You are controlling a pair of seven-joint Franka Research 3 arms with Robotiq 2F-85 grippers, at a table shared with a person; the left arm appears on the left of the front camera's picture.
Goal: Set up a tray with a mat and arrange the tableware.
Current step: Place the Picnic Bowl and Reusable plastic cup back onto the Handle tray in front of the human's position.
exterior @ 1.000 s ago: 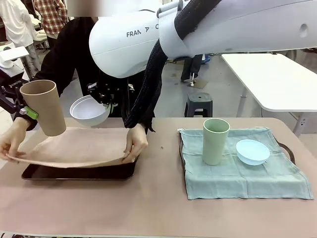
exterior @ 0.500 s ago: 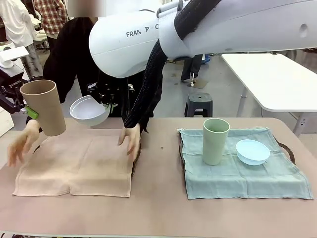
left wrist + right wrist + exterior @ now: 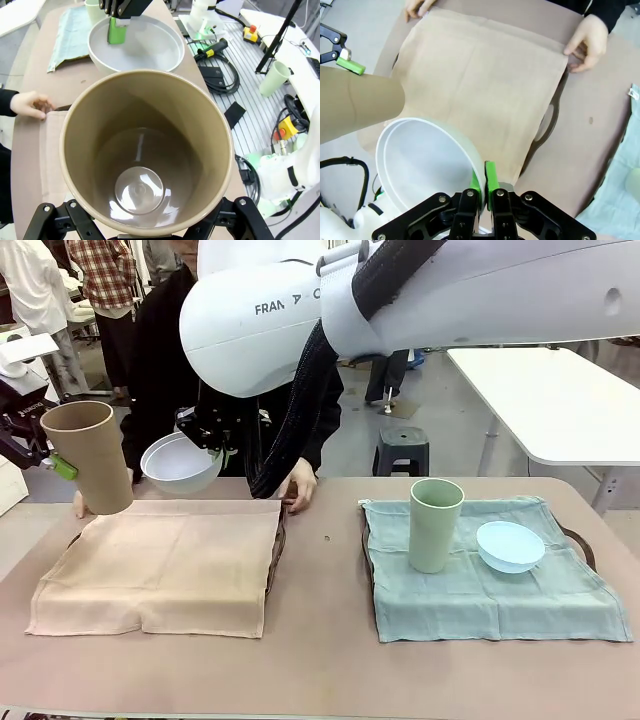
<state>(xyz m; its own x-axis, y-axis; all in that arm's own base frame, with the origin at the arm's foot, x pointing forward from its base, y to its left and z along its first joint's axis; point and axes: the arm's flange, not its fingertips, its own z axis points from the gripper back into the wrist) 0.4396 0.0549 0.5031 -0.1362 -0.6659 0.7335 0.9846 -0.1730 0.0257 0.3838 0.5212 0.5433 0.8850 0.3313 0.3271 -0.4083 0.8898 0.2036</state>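
The left gripper, at the left edge of the front view, grips the tan cup around its body, jaws spread wide, above the tan mat. The right gripper pinches the white bowl by its rim, upper centre-left. At right, the pale green cup and light blue bowl stand on the green mat. The person's hand touches the tan mat's far edge.
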